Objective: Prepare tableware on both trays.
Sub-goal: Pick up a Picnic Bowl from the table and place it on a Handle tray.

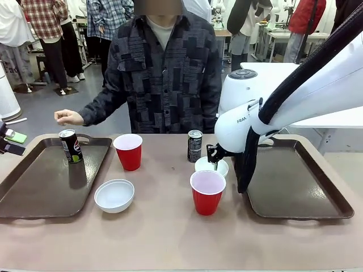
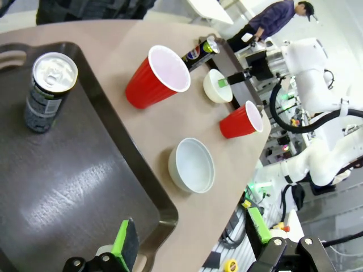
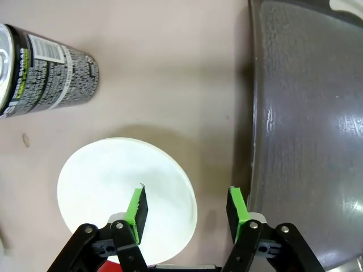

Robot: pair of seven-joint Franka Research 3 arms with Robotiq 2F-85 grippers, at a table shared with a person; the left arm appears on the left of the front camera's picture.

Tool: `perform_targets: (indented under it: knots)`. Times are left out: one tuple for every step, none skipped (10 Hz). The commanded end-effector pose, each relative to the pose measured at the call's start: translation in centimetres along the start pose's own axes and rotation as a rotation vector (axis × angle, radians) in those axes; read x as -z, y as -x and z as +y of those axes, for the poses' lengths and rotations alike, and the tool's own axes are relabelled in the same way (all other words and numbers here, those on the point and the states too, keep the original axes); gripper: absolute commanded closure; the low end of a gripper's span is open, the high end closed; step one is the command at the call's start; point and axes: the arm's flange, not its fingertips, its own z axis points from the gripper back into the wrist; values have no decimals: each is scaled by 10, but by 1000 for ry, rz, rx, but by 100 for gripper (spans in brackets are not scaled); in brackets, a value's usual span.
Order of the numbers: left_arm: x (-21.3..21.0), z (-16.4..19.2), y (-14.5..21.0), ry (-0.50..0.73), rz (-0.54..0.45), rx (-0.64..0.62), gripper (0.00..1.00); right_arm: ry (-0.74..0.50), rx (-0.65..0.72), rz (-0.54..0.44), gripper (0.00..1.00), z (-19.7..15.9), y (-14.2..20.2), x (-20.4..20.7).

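My right gripper (image 3: 186,207) hangs over a white bowl (image 3: 108,181), jaws apart. One green pad is inside the bowl and the other outside its rim, beside the right tray (image 3: 306,141). From the front, this bowl (image 1: 222,165) sits behind a red cup (image 1: 207,191), with a black can (image 1: 194,145) nearby. A second can (image 1: 70,145) stands on the left tray (image 1: 34,187). A second red cup (image 1: 129,151) and bowl (image 1: 114,195) are on the table. My left gripper (image 2: 191,235) is open above the left tray's (image 2: 68,181) near corner, holding nothing.
A person stands at the far side, one hand (image 1: 68,117) raised above the left tray's far edge. The right tray (image 1: 289,187) holds nothing. My right arm (image 1: 249,124) reaches over the table's middle right.
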Motion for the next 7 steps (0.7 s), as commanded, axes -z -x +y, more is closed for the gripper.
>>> perform_targets:
  knots:
    - [-1, 0, -1, 14, -16, 3, 0, 20, 34, 11, 51, 5, -9, 5]
    - [-1, 0, -1, 14, -16, 3, 0, 21, 35, 18, 40, 3, -9, 7]
    - [-1, 0, -1, 14, -16, 3, 0, 21, 37, 23, 70, 1, -10, 8]
    - [-1, 0, -1, 14, -16, 3, 0, 18, 40, 27, 45, -1, -11, 7]
    - [-1, 0, -1, 14, -16, 3, 0, 16, 42, 29, 88, -2, -11, 7]
    - [-1, 0, -1, 14, -16, 3, 0, 13, 42, 33, 64, -3, -11, 7]
    - [-1, 0, -1, 14, -16, 3, 0, 11, 44, 35, 100, -4, -11, 7]
